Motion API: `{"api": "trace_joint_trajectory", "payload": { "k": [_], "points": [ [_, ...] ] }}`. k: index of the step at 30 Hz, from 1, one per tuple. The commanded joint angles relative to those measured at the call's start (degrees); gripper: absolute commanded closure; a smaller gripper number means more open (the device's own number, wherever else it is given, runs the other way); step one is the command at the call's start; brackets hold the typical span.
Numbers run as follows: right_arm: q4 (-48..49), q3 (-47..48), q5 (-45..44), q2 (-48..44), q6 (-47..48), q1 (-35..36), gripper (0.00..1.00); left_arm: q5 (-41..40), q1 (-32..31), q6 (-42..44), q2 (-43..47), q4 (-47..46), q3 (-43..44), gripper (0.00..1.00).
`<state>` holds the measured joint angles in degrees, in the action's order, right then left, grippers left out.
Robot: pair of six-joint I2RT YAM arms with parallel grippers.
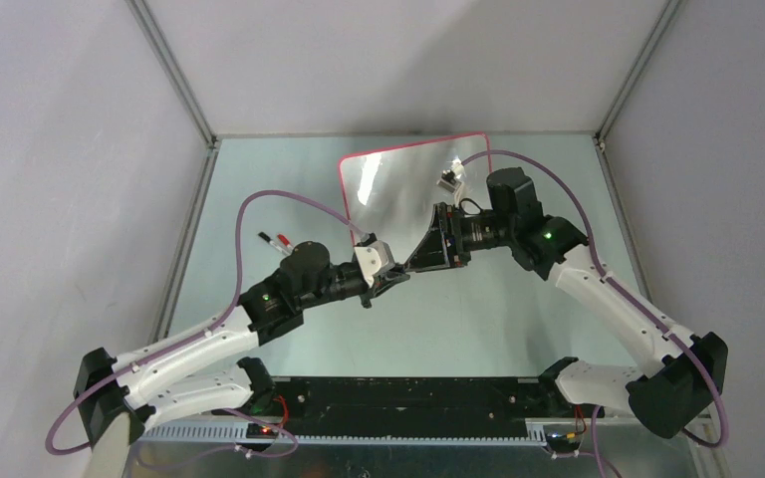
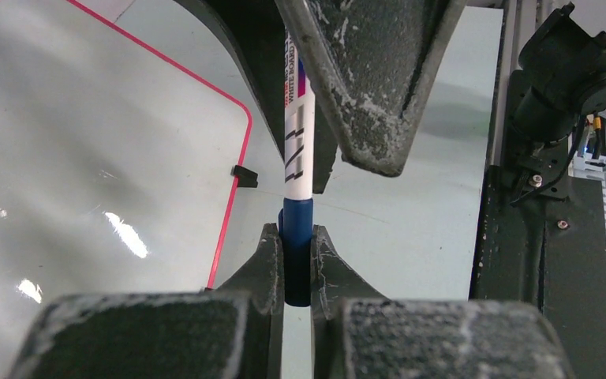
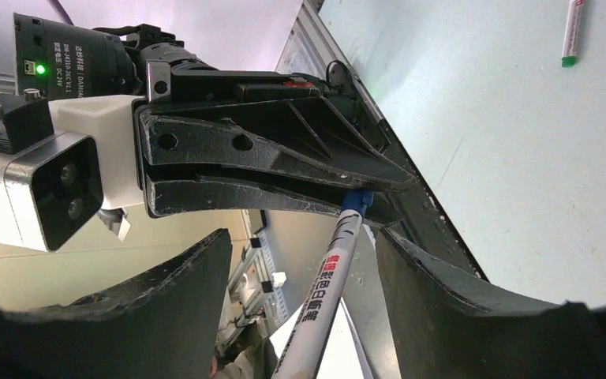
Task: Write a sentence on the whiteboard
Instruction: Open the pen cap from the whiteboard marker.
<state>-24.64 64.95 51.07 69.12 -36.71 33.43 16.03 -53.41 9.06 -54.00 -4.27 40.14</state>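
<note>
The whiteboard, white with a thin red frame, lies at the back middle of the table. It also shows in the left wrist view with one black foot. No blue lettering shows on it. My left gripper is shut on the blue cap of a white marker. The marker's barrel runs between the spread fingers of my right gripper, which is open around it. The two grippers meet tip to tip in front of the board, left and right.
Two spare markers lie to the left of the board. A green-tipped marker lies on the table. My small grey right wrist camera shows above the board's right part. Grey walls enclose the table.
</note>
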Motion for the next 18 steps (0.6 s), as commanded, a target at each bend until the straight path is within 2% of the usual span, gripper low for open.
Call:
{"api": "trace_joint_trajectory", "payload": {
  "k": [1, 13, 15, 18],
  "points": [
    [0.4, 1.3, 1.7, -2.0, -0.4, -0.4, 0.29, -1.2, -0.4, 0.2, 0.0, 3.0, 2.1, 1.00],
    [-2.4, 1.3, -0.4, -3.3, 1.0, -0.9, 0.38, -1.6, -0.5, 1.1, 0.9, 3.9, 1.6, 1.00],
    [-2.5, 1.2, -0.5, -3.4, 1.1, -1.0, 0.49, -1.3, -0.5, 1.1, 0.9, 3.9, 1.7, 1.00],
    [-2.4, 1.3, -0.5, -3.4, 1.1, -0.9, 0.59, -0.8, -0.5, 1.1, 0.9, 3.8, 1.6, 1.00]
  ]
}}
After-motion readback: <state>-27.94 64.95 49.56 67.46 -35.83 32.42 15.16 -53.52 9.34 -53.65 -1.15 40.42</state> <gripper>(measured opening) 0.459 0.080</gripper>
